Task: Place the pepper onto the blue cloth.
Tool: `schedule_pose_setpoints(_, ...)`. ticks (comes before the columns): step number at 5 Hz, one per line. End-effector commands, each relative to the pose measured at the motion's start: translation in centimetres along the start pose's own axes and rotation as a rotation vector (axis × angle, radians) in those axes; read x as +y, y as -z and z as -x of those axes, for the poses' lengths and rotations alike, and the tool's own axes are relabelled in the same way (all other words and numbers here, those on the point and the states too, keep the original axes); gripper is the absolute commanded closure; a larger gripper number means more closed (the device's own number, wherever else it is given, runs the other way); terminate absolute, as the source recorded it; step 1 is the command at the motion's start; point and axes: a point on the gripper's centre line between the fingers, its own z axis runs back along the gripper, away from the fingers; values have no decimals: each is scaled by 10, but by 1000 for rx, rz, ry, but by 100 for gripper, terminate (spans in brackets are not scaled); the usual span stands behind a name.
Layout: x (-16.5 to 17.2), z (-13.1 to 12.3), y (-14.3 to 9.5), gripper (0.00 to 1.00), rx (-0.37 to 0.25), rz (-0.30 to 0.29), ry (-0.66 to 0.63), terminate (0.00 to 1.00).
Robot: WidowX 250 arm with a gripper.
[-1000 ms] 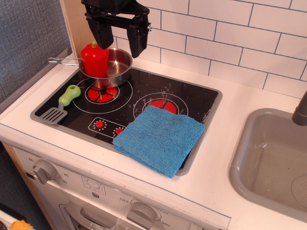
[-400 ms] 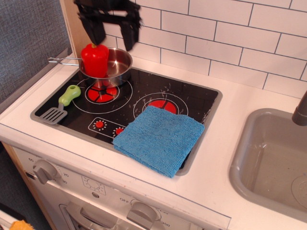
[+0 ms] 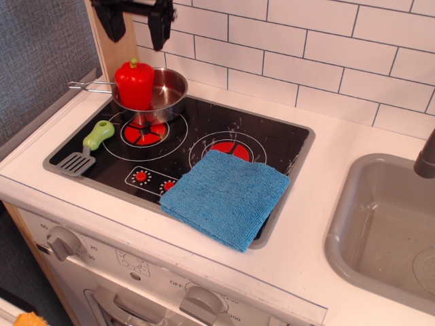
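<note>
The glossy red pepper (image 3: 134,83) with a light-green stem rests in the left side of the small steel pot (image 3: 163,92) on the back left burner. The blue cloth (image 3: 225,195) lies folded on the front right of the black stovetop (image 3: 272,142). My gripper (image 3: 136,28) hangs open and empty at the top edge of the view, above the pepper and apart from it. Only its two black fingers show.
A green-handled grey spatula (image 3: 88,146) lies on the stove's left edge. A wooden side panel (image 3: 112,54) stands behind the pot. A white tile wall runs along the back. A grey sink (image 3: 384,231) is at the right. Knobs line the front.
My gripper has moved up and to the left, from above the pot to the top edge of the view. The pepper, pot and cloth have not moved.
</note>
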Motion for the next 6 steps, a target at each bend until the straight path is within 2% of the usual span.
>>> schedule_pose_setpoints(1,7,-7,11,0,36,-14,33,0)
schedule_pose_setpoints(2,9,-6,13,100,47,1,28,0)
schedule_pose_setpoints(5,12,-8,2,100,46,4,15,0)
schedule_pose_setpoints(6,-5,-15,-43,100,-76,12,44,0)
